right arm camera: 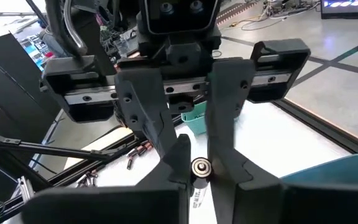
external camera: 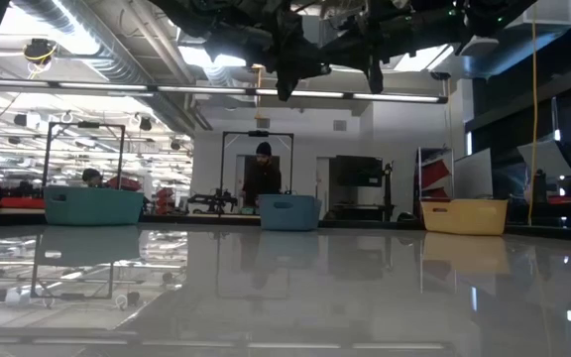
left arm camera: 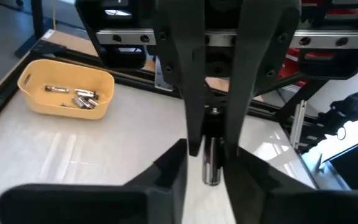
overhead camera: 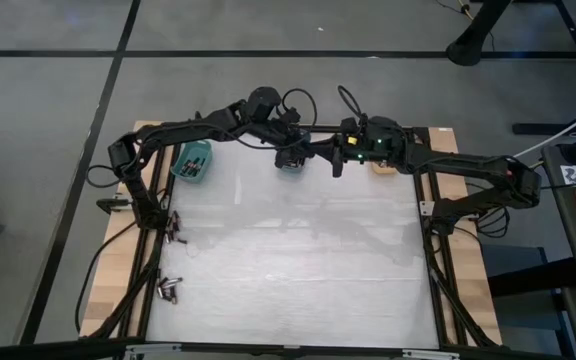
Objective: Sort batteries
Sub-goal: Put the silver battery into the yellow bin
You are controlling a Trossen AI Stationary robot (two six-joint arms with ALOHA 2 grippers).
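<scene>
1. a small dark cylindrical battery with silvery ends [left arm camera: 211,163] hangs in the air above the far edge of the white worktop [overhead camera: 298,260].
2. the right tool [left arm camera: 212,146] is clamped on it.
3. the left tool [right arm camera: 197,149] faces it tip to tip, with the battery's long axis running between them.
4. the left tool is opening; the arms hide the cell from above.

Teal bin [external camera: 93,206], blue bin [external camera: 289,211], yellow bin [external camera: 464,215], person [external camera: 262,177] behind

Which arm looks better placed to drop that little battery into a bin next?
Probably the right. Its hand pinches the small dark cylindrical battery while the left hand stands open, and the yellow plastic bin sits on its side.
</scene>
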